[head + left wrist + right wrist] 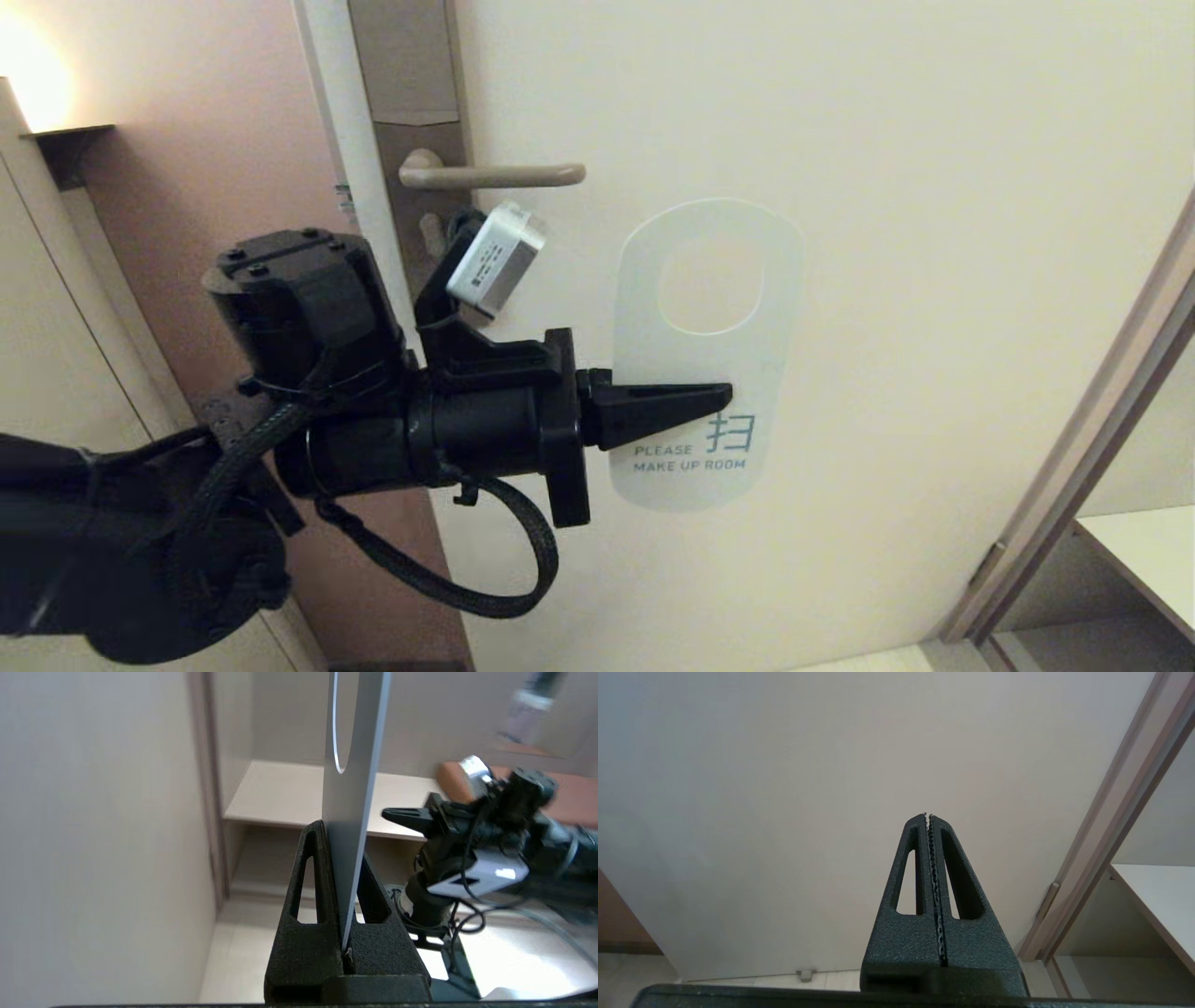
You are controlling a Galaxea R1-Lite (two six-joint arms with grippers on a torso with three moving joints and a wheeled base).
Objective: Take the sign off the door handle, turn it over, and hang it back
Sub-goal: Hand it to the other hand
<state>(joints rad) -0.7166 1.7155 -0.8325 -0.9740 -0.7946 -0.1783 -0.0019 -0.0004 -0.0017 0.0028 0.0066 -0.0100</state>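
Cream door (887, 140) fills my view ahead. Pinkish-brown wall (233, 112) at left, warm lamp glow (28, 75) in its upper corner. Brown door frame (1083, 485) and pale shelf (1144, 551) at right.

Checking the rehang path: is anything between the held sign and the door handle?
Nothing visible. The left gripper holds the sign off to the side of and below the door handle, whose rounded free end is bare; only plain door lies between them.
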